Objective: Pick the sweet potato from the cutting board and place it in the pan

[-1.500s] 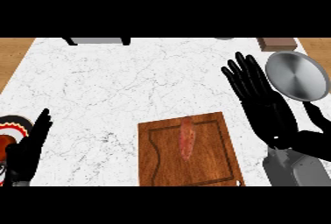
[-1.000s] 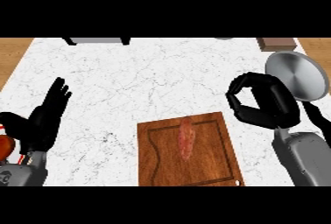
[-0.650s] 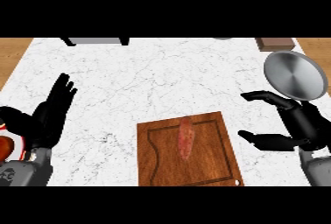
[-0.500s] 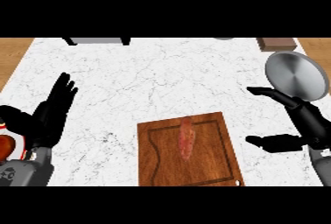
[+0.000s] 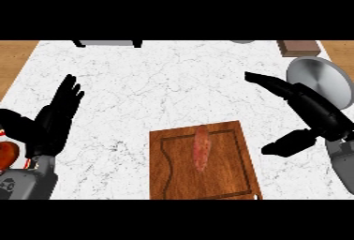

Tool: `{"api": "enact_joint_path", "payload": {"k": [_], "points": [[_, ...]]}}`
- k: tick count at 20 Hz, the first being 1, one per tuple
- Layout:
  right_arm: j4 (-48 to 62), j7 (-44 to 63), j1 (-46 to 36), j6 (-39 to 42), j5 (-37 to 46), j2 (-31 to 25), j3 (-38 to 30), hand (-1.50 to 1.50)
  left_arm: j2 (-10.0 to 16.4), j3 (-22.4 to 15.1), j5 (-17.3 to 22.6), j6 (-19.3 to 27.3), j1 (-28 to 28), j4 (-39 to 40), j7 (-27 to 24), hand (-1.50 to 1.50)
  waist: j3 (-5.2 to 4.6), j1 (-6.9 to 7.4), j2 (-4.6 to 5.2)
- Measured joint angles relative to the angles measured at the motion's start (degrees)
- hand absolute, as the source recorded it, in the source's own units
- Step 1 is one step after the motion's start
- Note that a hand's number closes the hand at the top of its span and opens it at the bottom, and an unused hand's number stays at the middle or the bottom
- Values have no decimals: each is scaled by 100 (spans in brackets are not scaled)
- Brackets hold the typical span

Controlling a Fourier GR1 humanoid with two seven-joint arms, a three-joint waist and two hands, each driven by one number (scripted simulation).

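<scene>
A thin reddish sweet potato [image 5: 201, 150] lies lengthwise on the wooden cutting board [image 5: 228, 180] at the lower middle of the counter. The grey round pan [image 5: 323, 80] sits at the right edge. My right hand [image 5: 314, 112] hovers between the board and the pan, open, fingers stretched toward the upper left and thumb pointing down-left toward the board's right edge. It touches nothing. My left hand [image 5: 52, 119] rests open at the left, fingers up, well apart from the board.
A red and white object [image 5: 7, 154] shows at the lower left edge. A brown block [image 5: 298, 46] lies at the back right, a dark object [image 5: 107, 43] at the back left. Bare marble [image 5: 166, 84] lies behind the board.
My right hand uncurled, spread wide and shifted left, its fingers now reaching over the counter beside the board. The left hand rose and held still. The sweet potato stayed put.
</scene>
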Motion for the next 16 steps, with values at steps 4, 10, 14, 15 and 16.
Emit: {"api": "enact_joint_path", "payload": {"k": [4, 10, 14, 15, 16], "points": [[212, 601, -559, 314, 520, 214, 471, -150, -51, 52, -21, -52, -74, 93, 15, 0, 1, 25, 10], [469, 1369, -999, 1342, 849, 382, 1236, -150, -129, 56, -87, -56, -128, 108, 35, 0, -1, 31, 14], [349, 1842, -1113, 2015, 923, 550, 1479, -150, -134, 131, -139, -91, -126, 90, 94, 0, 2, -7, 5], [278, 1949, -1088, 2132, 960, 620, 1498, -150, -119, 171, -134, -127, -122, 49, 142, 0, 3, -14, 3], [172, 2122, -1090, 2247, 992, 717, 1535, -150, -103, 216, -126, -155, -130, 15, 188, 0, 4, -22, 1]]}}
